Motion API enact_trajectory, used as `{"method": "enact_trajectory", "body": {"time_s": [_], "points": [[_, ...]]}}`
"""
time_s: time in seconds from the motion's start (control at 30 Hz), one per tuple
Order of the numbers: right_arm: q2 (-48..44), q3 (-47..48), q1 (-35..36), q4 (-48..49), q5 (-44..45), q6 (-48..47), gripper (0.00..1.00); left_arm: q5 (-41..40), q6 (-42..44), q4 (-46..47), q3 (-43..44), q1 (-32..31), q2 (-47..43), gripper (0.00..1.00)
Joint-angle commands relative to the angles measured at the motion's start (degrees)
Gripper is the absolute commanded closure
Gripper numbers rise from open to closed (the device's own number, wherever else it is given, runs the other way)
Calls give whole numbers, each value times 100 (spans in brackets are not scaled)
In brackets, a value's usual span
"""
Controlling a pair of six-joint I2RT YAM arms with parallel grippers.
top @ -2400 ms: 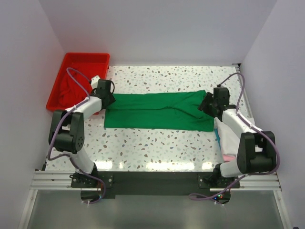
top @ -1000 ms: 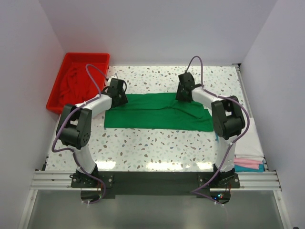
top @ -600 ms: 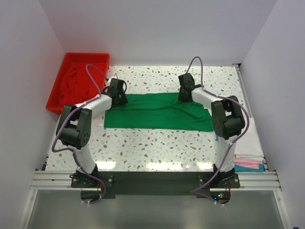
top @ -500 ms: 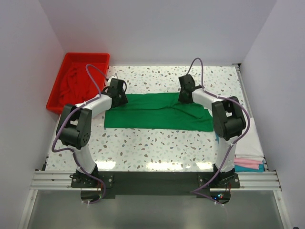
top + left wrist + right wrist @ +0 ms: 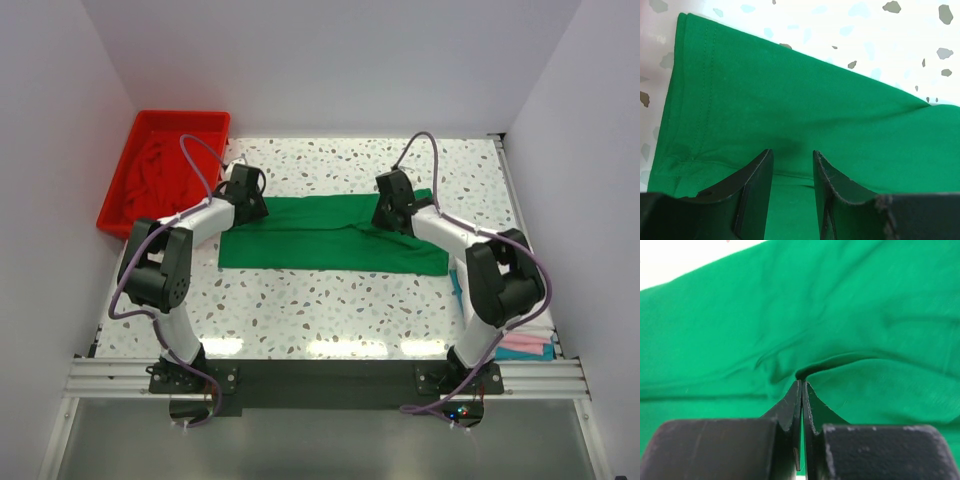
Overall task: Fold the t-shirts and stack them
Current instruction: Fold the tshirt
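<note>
The green t-shirt [image 5: 330, 232] lies long and creased. Left gripper [image 5: 790, 156] gapes over its left end; right gripper [image 5: 801, 384] pinches its cloth.

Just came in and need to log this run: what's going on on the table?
A green t-shirt is laid out on the table. The right end effector is shut on a fold near its middle; the left end effector is open over the far-left corner. A dark red shirt lies in the red tray.
</note>
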Motion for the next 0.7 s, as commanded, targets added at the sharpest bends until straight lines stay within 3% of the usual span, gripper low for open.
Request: {"method": "enact_trajectory", "body": {"time_s": [0.0, 0.47, 0.57, 0.6, 0.67], "points": [[-394, -298, 237, 447, 94, 371, 100, 67, 83, 151, -76, -8, -205, 58], [-833, -1247, 1169, 1037, 639, 767, 99, 190, 48, 151, -164, -8, -249, 58], [-983, -1239, 1222, 976, 665, 706, 86, 207, 48, 151, -173, -8, -267, 57], [-1122, -1239, 1231, 906, 683, 688, 74, 233, 48, 142, -173, 1, -275, 57], [-1246, -1195, 1240, 774, 753, 644, 64, 260, 65, 125, -147, -8, -302, 56]]}}
